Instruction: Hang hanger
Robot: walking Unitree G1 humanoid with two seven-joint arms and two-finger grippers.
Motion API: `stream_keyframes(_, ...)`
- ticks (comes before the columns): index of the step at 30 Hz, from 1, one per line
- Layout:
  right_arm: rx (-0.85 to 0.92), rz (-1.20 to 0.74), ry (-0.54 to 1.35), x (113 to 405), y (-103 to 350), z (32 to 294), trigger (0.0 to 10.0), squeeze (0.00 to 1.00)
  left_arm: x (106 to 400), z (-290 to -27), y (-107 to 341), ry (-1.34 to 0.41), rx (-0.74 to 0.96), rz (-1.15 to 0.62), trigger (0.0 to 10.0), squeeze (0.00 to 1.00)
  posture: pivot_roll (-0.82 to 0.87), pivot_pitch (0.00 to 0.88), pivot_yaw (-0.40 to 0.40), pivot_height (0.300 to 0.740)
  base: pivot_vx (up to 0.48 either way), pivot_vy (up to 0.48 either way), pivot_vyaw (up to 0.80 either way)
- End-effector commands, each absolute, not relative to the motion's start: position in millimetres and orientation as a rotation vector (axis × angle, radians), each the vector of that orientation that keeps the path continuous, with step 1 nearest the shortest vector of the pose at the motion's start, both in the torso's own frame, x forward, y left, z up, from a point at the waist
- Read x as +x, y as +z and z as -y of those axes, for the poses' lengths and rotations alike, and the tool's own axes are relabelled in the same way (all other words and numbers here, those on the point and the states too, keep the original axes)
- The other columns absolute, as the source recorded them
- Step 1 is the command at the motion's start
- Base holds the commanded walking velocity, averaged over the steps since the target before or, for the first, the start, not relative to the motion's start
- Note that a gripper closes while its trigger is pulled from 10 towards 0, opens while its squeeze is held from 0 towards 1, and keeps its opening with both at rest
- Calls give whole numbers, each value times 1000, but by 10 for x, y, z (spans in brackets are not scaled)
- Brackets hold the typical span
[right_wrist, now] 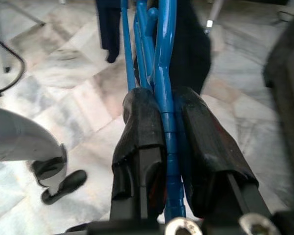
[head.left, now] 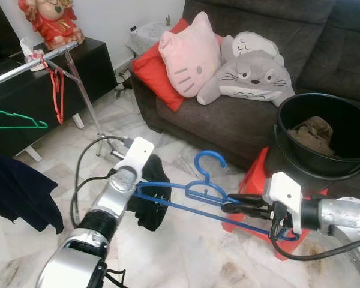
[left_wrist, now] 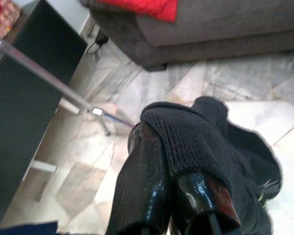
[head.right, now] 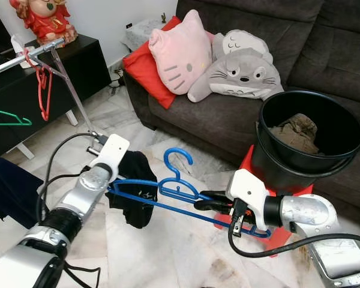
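Observation:
A blue hanger [head.left: 207,189] is held level above the floor between my two grippers, its hook [head.left: 210,157] pointing up. My right gripper [right_wrist: 159,105] is shut on the hanger's bar near its right end. A black garment [head.left: 151,207] hangs beyond the hanger's left end. There my left gripper [left_wrist: 164,156] is shut on the black garment, which drapes over its fingers [left_wrist: 142,186]. The metal clothes rail [head.left: 30,63] stands at the far left, well apart from the blue hanger, with a red hanger [head.left: 58,90] and a green hanger [head.left: 15,122] on it.
A dark navy garment [head.left: 18,192] hangs low at the left. A grey sofa [head.left: 240,120] with cushions runs along the back. At right, a black bucket [head.left: 288,108] of clothes rests on a red stool [head.left: 255,174]. A black cabinet [head.left: 96,66] stands behind the rail.

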State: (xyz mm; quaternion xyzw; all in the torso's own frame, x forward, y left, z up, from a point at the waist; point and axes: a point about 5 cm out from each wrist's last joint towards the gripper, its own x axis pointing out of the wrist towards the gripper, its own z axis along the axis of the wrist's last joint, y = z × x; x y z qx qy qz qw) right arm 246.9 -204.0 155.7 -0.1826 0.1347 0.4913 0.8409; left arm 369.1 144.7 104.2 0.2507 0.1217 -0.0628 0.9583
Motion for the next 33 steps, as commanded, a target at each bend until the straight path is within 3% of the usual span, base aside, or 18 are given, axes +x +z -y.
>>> stream_keyframes(1, -362, -203, 983, 2487, 1691, 2063, 0, 0, 3696, -1556, 1023, -96, 536, -281, 10000, 0, -206, 40, 42, 740, 0, 0, 0)
stream_keyframes(6, -312, -235, 979, 2365, 1633, 2084, 0, 0, 3645, -1906, 940, 30, 544, -346, 10000, 0, -210, 37, 46, 740, 0, 0, 0)
stream_keyframes(9, -309, -244, 971, 2343, 1615, 2098, 0, 0, 3624, -1980, 919, 55, 544, -359, 10000, 0, -211, 36, 47, 740, 0, 0, 0)
stream_keyframes(12, -316, -319, 904, 2284, 1471, 2239, 0, 0, 3545, -2242, 869, 153, 539, -384, 10000, 0, -208, 31, 45, 740, 0, 0, 0)
stream_keyframes(15, -337, -364, 856, 2287, 1370, 2309, 0, 0, 3521, -2309, 866, 179, 530, -377, 10000, 0, -211, 27, 46, 740, 0, 0, 0)
stream_keyframes(18, -291, -361, 661, 2400, 1218, 2469, 0, 0, 3489, -2336, 855, 184, 440, -336, 10000, 0, -211, 19, 51, 740, 0, 0, 0)
stream_keyframes(23, -140, -390, 115, 2573, 796, 2887, 0, 0, 3334, -2353, 727, 127, 270, -286, 10000, 0, -204, 2, 55, 740, 0, 0, 0)
stream_keyframes(25, -110, -438, 11, 2542, 609, 2947, 0, 0, 3301, -2334, 720, 100, 244, -258, 10000, 0, -193, 0, 52, 740, 0, 0, 0)
stream_keyframes(27, -41, -540, -124, 2441, 254, 2964, 0, 0, 3266, -2292, 730, 84, 127, -223, 10000, 0, -186, 0, 51, 740, 0, 0, 0)
stream_keyframes(33, 36, -741, -236, 2160, -305, 2781, 0, 0, 3258, -2134, 869, 27, 0, -133, 10000, 0, -167, 0, 46, 740, 0, 0, 0)
